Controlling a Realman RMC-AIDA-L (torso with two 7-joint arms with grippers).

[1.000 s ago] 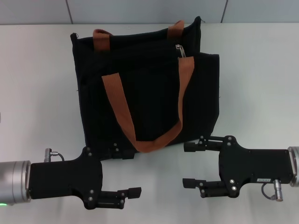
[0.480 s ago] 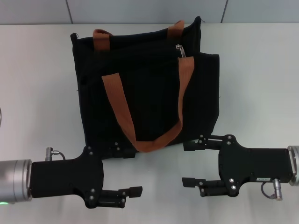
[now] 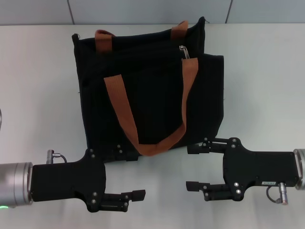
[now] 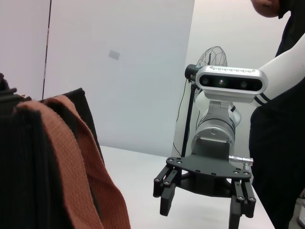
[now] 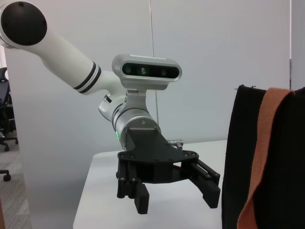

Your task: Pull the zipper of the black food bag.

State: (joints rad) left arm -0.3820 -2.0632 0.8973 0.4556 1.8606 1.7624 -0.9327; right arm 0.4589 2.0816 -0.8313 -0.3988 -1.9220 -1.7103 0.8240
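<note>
Almost nothing is altered from a second ago: the upright black fabric food bag with brown webbing handles (image 3: 147,88) is kept in the same spot on the white surface (image 3: 38,86), its small metal zipper pull (image 3: 184,51) seen near the far right end of the top edge. The left tool (image 3: 127,176) and right tool (image 3: 194,168) are held wide open and empty just beside the near edge. Whether the zipper is drawn cannot be told, so no progress is marked.
</note>
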